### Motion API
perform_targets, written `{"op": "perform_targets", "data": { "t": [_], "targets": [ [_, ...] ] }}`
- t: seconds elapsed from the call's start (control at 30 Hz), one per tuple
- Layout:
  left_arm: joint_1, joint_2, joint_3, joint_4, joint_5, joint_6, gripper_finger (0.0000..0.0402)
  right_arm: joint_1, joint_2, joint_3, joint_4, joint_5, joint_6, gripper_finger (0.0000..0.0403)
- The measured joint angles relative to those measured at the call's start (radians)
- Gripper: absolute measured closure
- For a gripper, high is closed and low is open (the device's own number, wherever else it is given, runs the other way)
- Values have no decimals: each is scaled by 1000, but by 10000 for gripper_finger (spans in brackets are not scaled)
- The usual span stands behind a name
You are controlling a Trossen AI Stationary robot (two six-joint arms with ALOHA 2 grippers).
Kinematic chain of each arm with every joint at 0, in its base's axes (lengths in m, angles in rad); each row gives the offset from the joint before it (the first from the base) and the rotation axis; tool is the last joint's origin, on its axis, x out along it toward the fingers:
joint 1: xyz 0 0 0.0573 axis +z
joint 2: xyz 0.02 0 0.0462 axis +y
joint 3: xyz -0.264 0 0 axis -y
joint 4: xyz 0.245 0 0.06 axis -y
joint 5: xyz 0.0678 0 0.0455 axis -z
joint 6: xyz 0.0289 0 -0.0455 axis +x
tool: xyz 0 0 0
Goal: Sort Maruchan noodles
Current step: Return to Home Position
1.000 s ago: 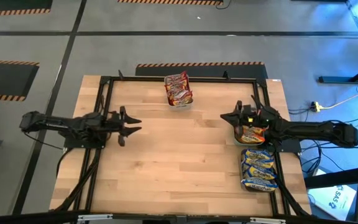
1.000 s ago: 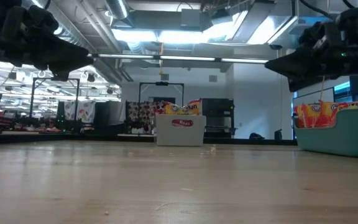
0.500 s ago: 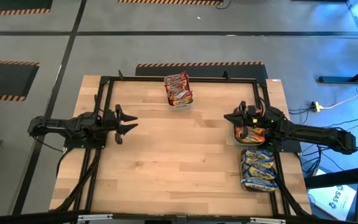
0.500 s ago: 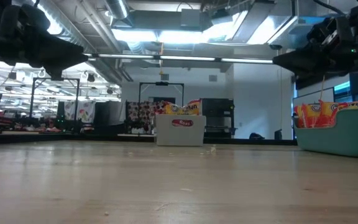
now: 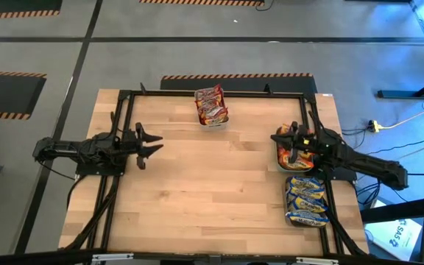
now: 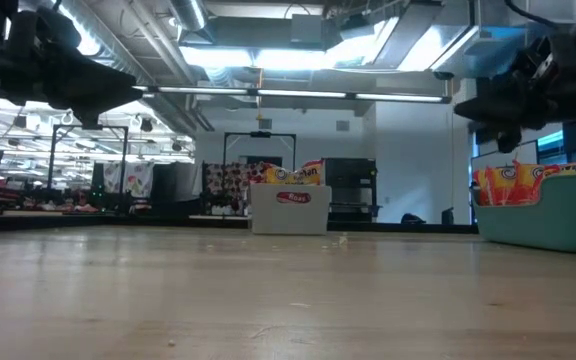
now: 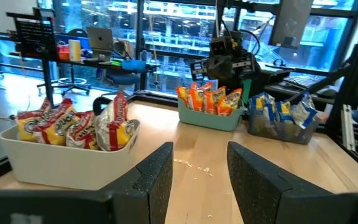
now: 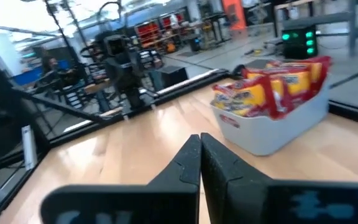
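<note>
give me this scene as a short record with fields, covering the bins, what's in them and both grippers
table: wooden top, an arm at each side
white bin: middle of the far edge, holds maroon-and-yellow packets
teal bin: right edge, holds orange packets
clear bin: right edge, beside the teal bin on the near side, holds blue-and-yellow packets
left gripper: open, empty, raised over the table's left side
right gripper: shut, empty, raised over the teal bin
</note>
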Motion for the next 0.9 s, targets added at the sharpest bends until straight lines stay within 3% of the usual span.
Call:
{"op": "perform_targets", "data": {
  "t": [0.1,0.37,0.9],
  "targets": [
    [0,0,0,0,-10,0,256,1,-54,1,-26,19,12,402],
    [0,0,0,1,-15,3,256,1,-47,1,-12,-87,22,402],
    [0,0,0,1,-15,3,256,0,-48,1,-12,-87,18,402]
  ]
}}
